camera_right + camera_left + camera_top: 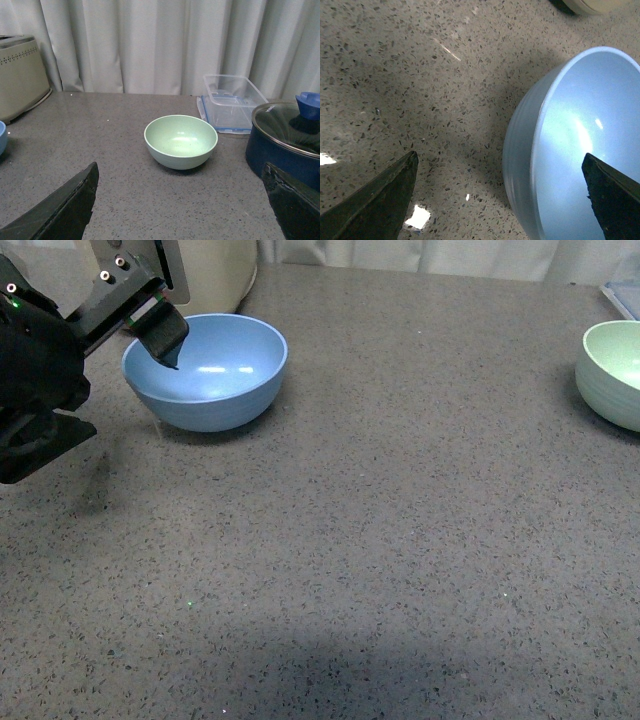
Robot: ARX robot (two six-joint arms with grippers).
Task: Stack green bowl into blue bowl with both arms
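Observation:
The blue bowl [205, 370] stands upright at the far left of the speckled grey table. My left gripper [150, 355] is open and straddles its left rim. In the left wrist view the bowl [580, 135] fills the right side; one finger [615, 200] hangs over its inside and the other finger [375, 205] is outside over the table. The green bowl [615, 370] stands upright and empty at the far right edge. In the right wrist view the green bowl [181, 141] lies ahead of my open, empty right gripper [180, 210], well apart from it. The right arm is out of the front view.
A beige appliance [205, 275] stands right behind the blue bowl and also shows in the right wrist view [20, 75]. Beside the green bowl are a clear plastic container [232, 102] and a dark blue lidded pot [285, 140]. A curtain hangs behind.

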